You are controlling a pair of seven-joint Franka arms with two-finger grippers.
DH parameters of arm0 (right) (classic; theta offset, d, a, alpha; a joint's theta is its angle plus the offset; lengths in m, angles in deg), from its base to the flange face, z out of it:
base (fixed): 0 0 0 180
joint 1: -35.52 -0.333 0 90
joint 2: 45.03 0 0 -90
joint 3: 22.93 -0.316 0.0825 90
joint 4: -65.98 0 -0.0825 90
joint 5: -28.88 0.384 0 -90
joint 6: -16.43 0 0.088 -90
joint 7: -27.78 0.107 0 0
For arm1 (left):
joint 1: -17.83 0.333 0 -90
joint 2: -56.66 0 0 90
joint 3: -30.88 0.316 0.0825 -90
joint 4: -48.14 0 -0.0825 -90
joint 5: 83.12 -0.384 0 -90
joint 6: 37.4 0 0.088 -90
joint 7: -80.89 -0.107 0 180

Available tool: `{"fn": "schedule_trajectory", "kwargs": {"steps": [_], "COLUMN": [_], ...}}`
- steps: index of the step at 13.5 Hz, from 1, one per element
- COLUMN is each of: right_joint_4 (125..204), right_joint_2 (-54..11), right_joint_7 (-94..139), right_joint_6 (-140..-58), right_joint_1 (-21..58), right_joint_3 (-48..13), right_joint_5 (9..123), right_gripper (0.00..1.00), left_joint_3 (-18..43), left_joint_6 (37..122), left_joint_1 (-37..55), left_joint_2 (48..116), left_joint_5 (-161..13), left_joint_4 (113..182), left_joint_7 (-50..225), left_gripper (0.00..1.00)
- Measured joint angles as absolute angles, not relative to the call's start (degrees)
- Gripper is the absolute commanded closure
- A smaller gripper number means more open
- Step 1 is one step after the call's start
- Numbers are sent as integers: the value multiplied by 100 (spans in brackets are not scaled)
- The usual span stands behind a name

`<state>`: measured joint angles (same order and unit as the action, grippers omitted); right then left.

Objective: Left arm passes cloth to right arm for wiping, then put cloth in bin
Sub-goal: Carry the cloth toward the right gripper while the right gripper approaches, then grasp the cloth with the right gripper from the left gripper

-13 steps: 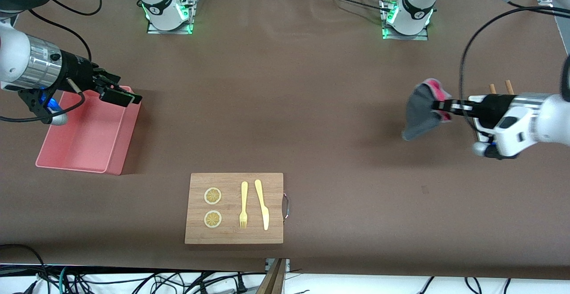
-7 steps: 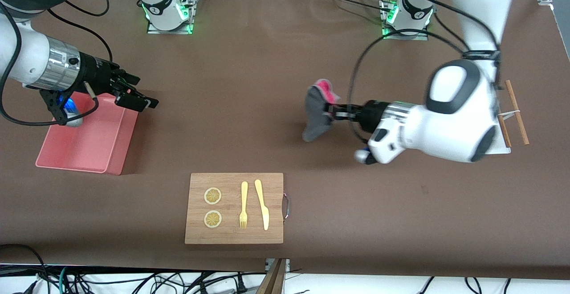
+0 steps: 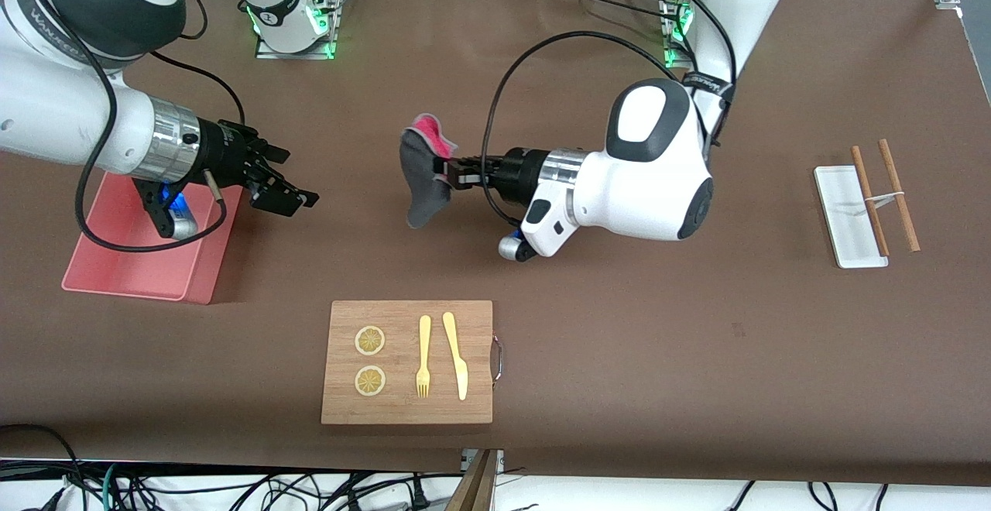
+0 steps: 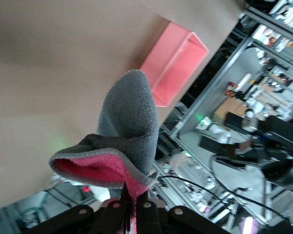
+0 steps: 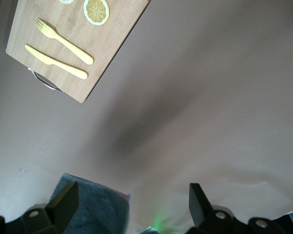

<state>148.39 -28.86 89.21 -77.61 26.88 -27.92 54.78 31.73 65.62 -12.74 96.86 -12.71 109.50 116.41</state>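
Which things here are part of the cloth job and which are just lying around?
Job: cloth, pinched in the shut left gripper above the table; open right gripper, by the bin.
Lying about: cutting board with lemon slices, fork, knife; white tray; chopsticks.

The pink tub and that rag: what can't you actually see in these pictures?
- Bin: in the front view the right arm covers much of its inside, so its contents cannot be told.
- Cloth: the left tool hides the pinched edge.
- Cloth in the right wrist view: cut off by the picture's edge.
- White tray: a wooden stick hides part of its edge.
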Motion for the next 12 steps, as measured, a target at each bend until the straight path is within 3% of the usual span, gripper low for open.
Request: {"fn": "schedule_trajectory", "kwargs": {"steps": [6,12], "right_joint_4": [14839,14835], "right_joint_2": [-2603,-2568], "right_joint_7": [9263,9566], "right_joint_6": [-8020,-7956], "right_joint_1": [2585,2474], "right_joint_3": [-2791,-2791], "right_joint_5": [5756,5898], "right_gripper": [0,0], "left_joint_3": [3174,3173], "left_joint_6": [7428,8025], "left_joint_1": [-1582,-1886], "left_joint_2": [9687,9687], "left_joint_5": [-158,-104], "left_joint_4": [10919,10914], "left_joint_7": [12108,12282], "left_gripper": [100,100]}}
